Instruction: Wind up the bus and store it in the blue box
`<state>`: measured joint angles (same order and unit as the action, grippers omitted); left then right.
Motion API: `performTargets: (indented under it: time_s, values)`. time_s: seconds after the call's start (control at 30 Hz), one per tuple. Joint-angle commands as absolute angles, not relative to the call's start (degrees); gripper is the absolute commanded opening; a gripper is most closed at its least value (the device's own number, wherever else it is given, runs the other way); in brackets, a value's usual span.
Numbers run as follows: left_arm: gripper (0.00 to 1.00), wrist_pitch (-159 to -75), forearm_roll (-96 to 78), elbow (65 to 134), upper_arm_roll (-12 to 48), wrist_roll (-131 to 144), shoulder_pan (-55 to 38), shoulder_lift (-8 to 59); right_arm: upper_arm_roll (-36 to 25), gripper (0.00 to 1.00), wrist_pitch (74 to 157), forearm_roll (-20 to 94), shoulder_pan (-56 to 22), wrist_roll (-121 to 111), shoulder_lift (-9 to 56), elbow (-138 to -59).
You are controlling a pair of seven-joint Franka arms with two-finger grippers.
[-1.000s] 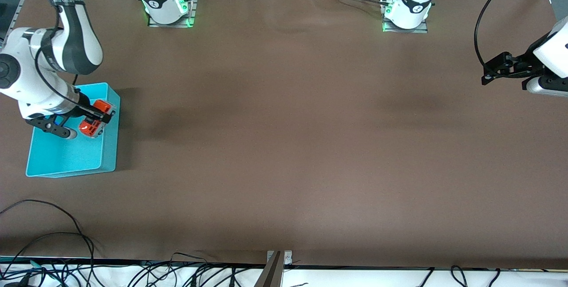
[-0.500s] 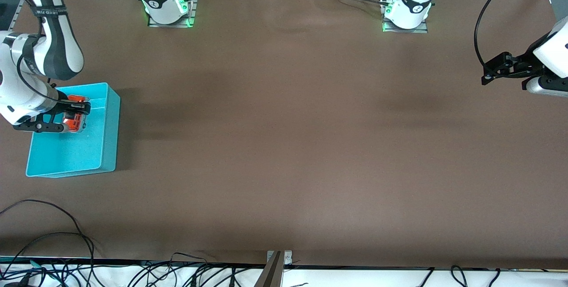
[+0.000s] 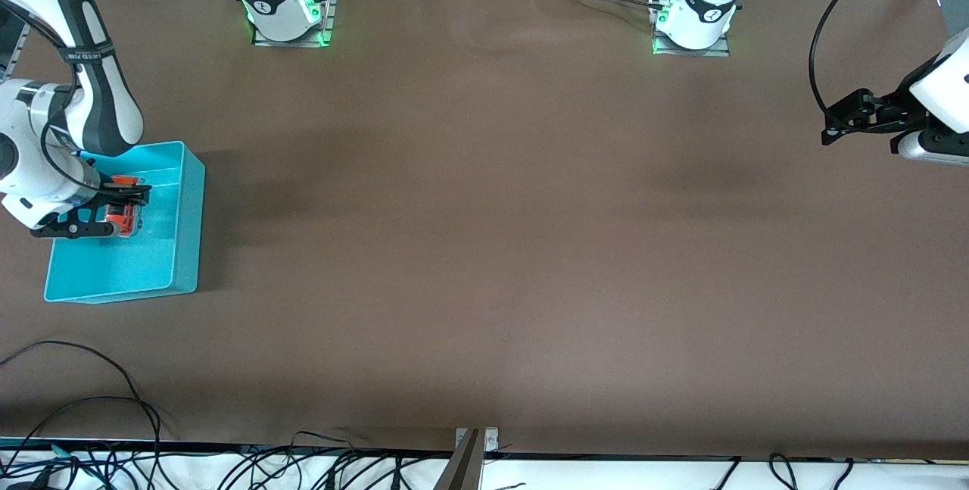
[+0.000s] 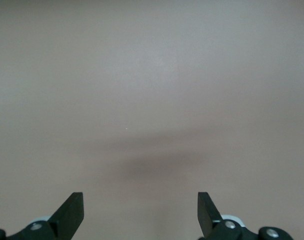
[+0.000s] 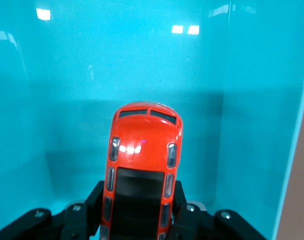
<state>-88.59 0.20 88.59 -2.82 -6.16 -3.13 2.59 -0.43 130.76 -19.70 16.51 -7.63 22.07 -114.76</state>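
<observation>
The small orange-red bus (image 3: 125,215) with its dark roof panel hangs low inside the turquoise blue box (image 3: 187,226), which stands at the right arm's end of the table. My right gripper (image 3: 113,206) is shut on it. In the right wrist view the bus (image 5: 144,145) sits between the fingers (image 5: 97,196) of the right gripper (image 5: 139,194), its nose pointing at the blue box's wall (image 5: 66,75). My left gripper (image 3: 833,126) waits open over the left arm's end of the table. Nothing is between the jaws of the left gripper (image 4: 139,202), only brown table beneath.
The table is covered in brown cloth (image 3: 492,248). Both arm bases (image 3: 284,5) (image 3: 693,17) stand along the edge farthest from the front camera. Loose cables (image 3: 91,399) and a metal bracket (image 3: 473,446) lie at the nearest edge.
My right gripper carried the bus from the box's inner side toward the right arm's end of the table, turned it and lowered it deeper into the box. The left arm stayed still.
</observation>
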Motion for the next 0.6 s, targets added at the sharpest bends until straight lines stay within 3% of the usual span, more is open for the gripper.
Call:
performTargets:
  time_s: [0.0,0.57]
  values:
    - [1.00,-87.54,0.88,87.28,-2.90,-5.89,-3.43,2.99,0.26,0.00,134.11,-22.59,18.10,-8.00,25.66,-113.20]
    - [1.00,-87.54,0.88,87.28,-2.90,-5.89,-3.34,2.99,0.35,0.00,142.29,-22.85,20.13,-7.56,31.73,-112.85]
